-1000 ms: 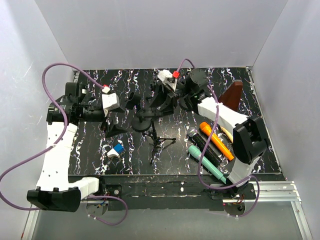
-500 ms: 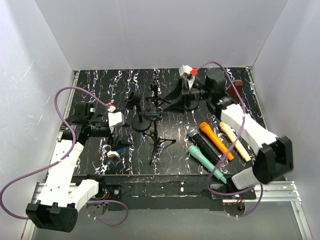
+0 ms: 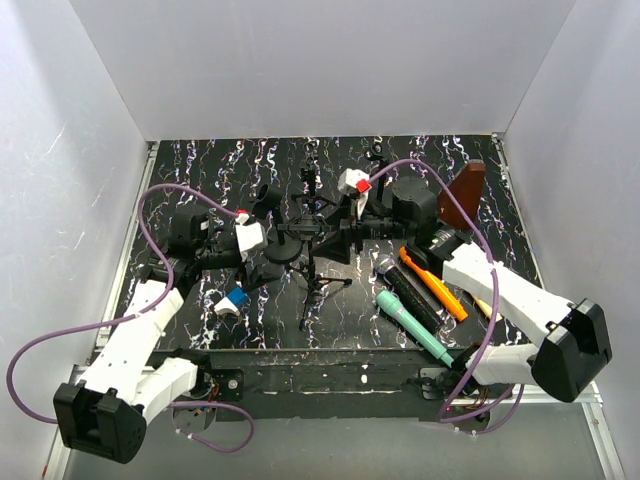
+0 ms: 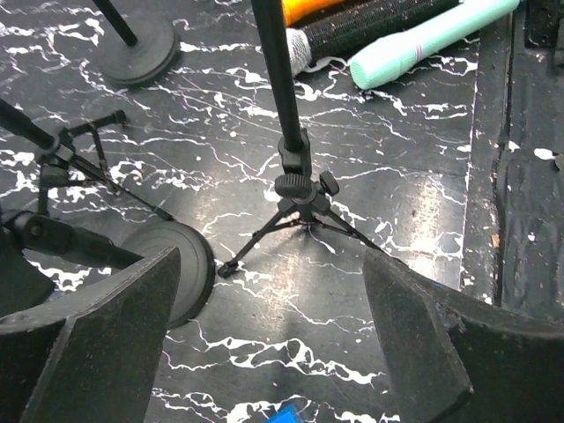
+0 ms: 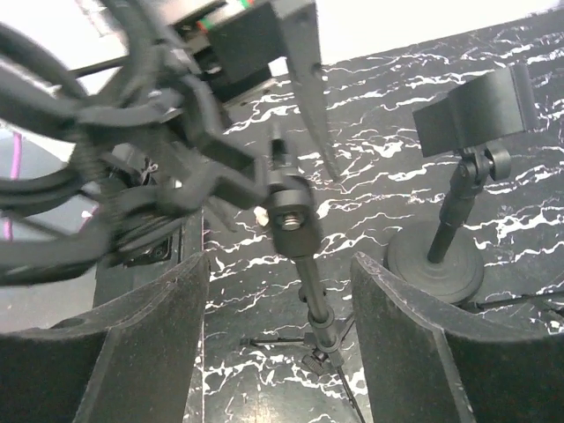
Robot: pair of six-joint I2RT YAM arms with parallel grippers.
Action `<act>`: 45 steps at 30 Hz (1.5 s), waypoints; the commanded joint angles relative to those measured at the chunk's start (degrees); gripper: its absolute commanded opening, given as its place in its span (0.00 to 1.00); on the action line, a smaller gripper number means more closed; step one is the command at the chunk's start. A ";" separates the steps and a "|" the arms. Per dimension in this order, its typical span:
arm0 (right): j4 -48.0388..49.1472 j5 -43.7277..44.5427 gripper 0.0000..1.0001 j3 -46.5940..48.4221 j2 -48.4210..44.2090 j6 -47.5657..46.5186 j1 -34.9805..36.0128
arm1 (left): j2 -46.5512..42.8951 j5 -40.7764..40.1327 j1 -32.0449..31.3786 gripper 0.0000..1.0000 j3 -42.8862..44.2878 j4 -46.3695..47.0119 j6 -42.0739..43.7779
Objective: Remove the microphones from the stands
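A black tripod stand (image 3: 314, 285) stands mid-table; its pole (image 4: 282, 97) rises in the left wrist view. Its top joint (image 5: 291, 210) shows in the right wrist view, between and beyond my right gripper's (image 5: 278, 352) open fingers. In the top view the right gripper (image 3: 332, 243) hovers by the stand's top. My left gripper (image 3: 268, 272) is open at the stand's left, nothing between its fingers (image 4: 106, 344). Several microphones lie on the table to the right: orange (image 3: 432, 283), black (image 3: 410, 297), teal (image 3: 412, 325). A round-base stand's clip (image 5: 480, 106) holds nothing.
One round-base stand sits left of the tripod, another behind and right of it. A small blue and white piece (image 3: 233, 300) lies under the left gripper. A brown wedge (image 3: 463, 195) stands at the back right. Purple cables loop above both arms.
My right gripper turned and came down a little near the tripod stand's top, and its jaws opened wider. My left arm moved right, closer to the stands.
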 commanded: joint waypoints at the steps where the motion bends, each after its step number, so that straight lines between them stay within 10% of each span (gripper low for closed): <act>1: 6.93 4.49 0.71 0.82 2.21 4.09 0.07 | -4.19 -3.13 -2.06 0.84 -0.59 5.64 -4.86; 6: 8.25 6.77 0.63 2.14 3.88 7.69 0.07 | -5.78 -4.35 -6.18 0.78 -1.65 6.25 -8.29; 17: 9.93 0.80 0.12 2.94 4.68 7.78 -0.45 | 1.42 -12.53 -13.40 0.62 -4.90 14.51 -4.60; 45: 12.39 6.51 0.01 1.79 5.64 9.98 -2.39 | 6.26 -21.85 -20.78 0.29 -5.43 23.05 -14.80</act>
